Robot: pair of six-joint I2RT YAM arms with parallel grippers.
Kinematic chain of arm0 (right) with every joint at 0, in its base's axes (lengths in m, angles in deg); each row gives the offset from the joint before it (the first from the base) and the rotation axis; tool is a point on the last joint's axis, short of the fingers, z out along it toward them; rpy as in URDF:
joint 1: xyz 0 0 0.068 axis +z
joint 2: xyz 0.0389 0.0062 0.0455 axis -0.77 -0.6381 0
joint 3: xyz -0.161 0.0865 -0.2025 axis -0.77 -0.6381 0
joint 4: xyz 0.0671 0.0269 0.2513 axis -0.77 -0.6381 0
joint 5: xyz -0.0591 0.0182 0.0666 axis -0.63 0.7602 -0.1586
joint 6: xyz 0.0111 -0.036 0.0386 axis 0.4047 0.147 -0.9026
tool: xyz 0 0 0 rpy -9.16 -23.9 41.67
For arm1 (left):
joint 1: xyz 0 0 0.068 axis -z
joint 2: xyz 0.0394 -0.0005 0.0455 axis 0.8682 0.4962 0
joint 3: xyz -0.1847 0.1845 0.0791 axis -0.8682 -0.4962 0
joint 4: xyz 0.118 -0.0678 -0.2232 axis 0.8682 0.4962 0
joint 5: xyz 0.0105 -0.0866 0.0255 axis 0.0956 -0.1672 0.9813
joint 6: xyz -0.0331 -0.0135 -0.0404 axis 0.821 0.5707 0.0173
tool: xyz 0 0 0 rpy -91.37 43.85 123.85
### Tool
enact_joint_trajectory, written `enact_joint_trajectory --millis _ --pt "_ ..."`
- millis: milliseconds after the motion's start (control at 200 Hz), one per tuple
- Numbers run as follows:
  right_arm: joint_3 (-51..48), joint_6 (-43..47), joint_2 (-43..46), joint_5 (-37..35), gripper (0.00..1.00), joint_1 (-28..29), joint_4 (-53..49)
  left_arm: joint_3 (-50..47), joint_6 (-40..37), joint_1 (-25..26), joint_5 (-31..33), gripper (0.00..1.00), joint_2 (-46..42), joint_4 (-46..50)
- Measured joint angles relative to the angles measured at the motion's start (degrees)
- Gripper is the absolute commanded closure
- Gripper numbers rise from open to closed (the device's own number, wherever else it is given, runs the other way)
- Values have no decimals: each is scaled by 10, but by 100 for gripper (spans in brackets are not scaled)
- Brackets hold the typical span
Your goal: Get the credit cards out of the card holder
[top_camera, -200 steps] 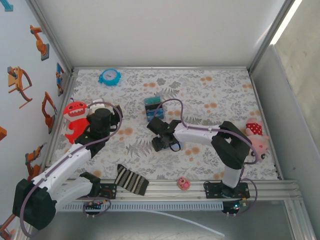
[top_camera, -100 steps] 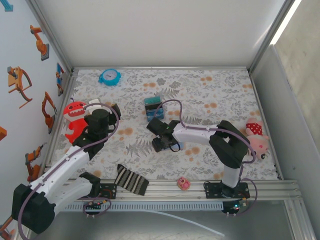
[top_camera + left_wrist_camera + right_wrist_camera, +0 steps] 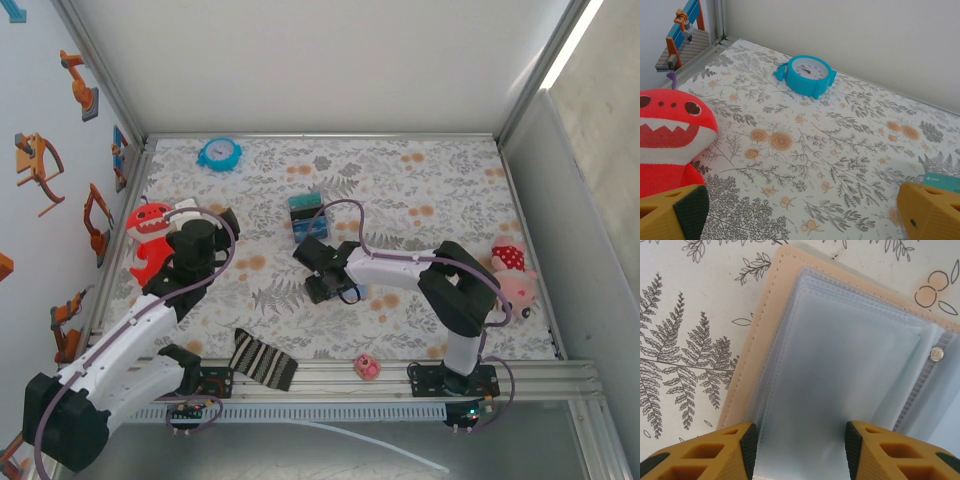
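Note:
The card holder (image 3: pixel 840 355) lies open on the floral mat, its tan rim around pale blue clear sleeves with a small snap at the right. My right gripper (image 3: pixel 797 445) points down onto it. Its yellow fingers (image 3: pixel 735 450) stand apart on either side of the sleeve stack, and the sleeves lie flat between the pads. From above, the right gripper (image 3: pixel 322 270) covers most of the card holder (image 3: pixel 358 292). A small pile of blue credit cards (image 3: pixel 308 215) lies just beyond it. My left gripper (image 3: pixel 205 222) is wide open beside the red plush, nothing between its fingers (image 3: pixel 675 217).
A blue toy clock (image 3: pixel 219 153) sits at the back left. A red shark plush (image 3: pixel 150 240) lies by the left wall, a pink plush (image 3: pixel 512 275) at the right edge. A striped sock (image 3: pixel 262 360) and a small pink toy (image 3: pixel 367 367) lie near the front rail.
The right gripper's jaws have narrowed a little over the card holder. The left arm has drawn slightly back and to the left.

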Motion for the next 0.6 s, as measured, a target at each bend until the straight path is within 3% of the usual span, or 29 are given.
enact_joint_trajectory --millis 200,596 --pt "-2 3 1 -1 60 0 6 0 0 0 0 3 -9 5" --pt "-13 8 12 -5 59 -3 10 0 0 0 -6 3 -18 12"
